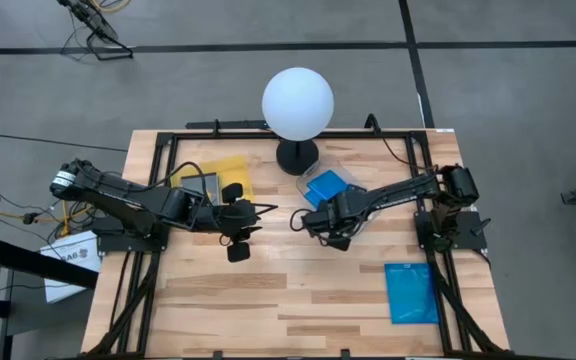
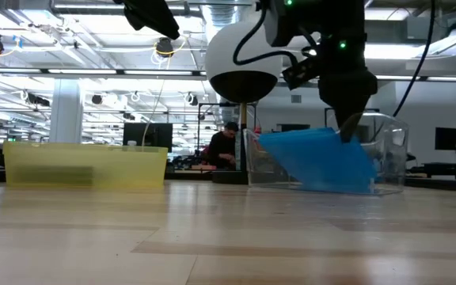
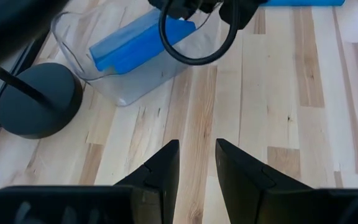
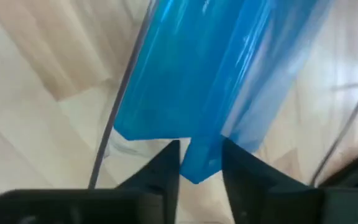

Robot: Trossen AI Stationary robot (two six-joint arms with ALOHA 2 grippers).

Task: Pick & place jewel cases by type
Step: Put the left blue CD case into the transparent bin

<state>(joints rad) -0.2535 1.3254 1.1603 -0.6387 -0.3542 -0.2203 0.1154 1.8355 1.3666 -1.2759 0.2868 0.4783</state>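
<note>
Right gripper (image 4: 201, 165) closed on the edge of a blue jewel case (image 4: 229, 74), which leans tilted in the clear tray (image 2: 390, 150) (beside the lamp base (image 1: 296, 156)). Left gripper (image 3: 196, 165) hangs over bare table (image 1: 298, 300), fingers slightly parted, holding nothing.

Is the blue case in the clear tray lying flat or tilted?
Tilted: the blue case leans on the clear tray wall, one edge raised.

2 dark jointed arms, the left arm (image 1: 128, 200) silver-capped, the right arm (image 1: 388, 195) trailing looped black cable.
</note>
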